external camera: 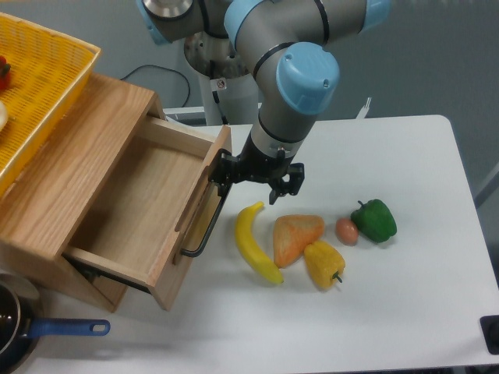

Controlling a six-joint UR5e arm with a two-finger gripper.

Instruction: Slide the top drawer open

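The top drawer [132, 214] of the light-oak cabinet [74, 164] stands pulled well out toward the right, its inside bare. Its front panel [191, 234] carries a long black bar handle [204, 227]. My gripper [248, 185] hangs at the far end of that handle, pointing down. Its fingers are spread apart, and the left finger [219, 173] sits against the handle's upper end. The right finger [277, 189] hangs free above the table, just past the banana's tip.
A banana [256, 243], an orange wedge [296, 236], a yellow pepper [323, 263], an egg [346, 231] and a green pepper [374, 220] lie right of the drawer. A yellow mesh basket [39, 86] sits on the cabinet. A blue-handled pan [62, 327] is at the bottom left.
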